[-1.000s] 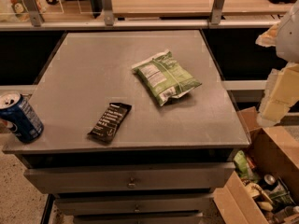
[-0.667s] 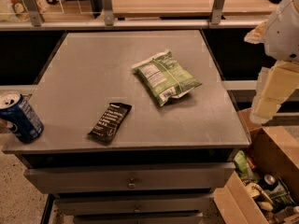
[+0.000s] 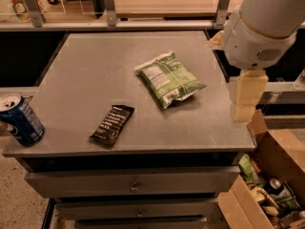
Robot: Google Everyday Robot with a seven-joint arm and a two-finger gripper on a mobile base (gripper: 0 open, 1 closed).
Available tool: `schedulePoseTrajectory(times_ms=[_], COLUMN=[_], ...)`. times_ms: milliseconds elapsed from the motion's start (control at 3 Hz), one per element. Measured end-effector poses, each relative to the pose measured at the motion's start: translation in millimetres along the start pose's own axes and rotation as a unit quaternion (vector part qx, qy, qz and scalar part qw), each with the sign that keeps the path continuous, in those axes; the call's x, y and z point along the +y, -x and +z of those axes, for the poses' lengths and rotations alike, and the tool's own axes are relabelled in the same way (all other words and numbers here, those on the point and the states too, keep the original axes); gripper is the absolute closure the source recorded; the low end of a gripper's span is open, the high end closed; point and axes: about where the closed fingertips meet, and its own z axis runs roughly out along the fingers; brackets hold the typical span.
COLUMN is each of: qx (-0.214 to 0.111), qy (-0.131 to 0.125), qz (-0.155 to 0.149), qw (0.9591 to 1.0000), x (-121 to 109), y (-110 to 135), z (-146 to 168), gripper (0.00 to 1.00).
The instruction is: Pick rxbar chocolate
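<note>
While the gripper (image 3: pixel 245 97) is held just off the right edge of the table (image 3: pixel 71 70), above a cardboard box (image 3: pixel 281 161) of clutter, it is fully open. A green-and-white bag (image 3: pixel 169 78) is laid near the table's middle, roughly between gripper and bar, and a blue can (image 3: pixel 20 120) is stood at the front left corner. The chocolate bar (image 3: pixel 112 124) is found near the front edge, left of centre, apart from the can. It is seen as a small, flat black wrapper printed with white lines, laid at a slant.

Single camera, high before the table (image 3: pixel 86 80), looking down, fairly near, gripper (image 3: pixel 245 97) at right edge
</note>
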Motion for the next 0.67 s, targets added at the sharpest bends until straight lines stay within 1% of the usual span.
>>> schedulePoseTrajectory(times_ms=[333,667], qx=[0.015,0.027], qy=[0.019,0.036], qz=[-0.067,-0.123], qw=[0.9975,0.9913], x=[0,1], y=[19,38], z=[19,37], gripper=[0.00,0.00])
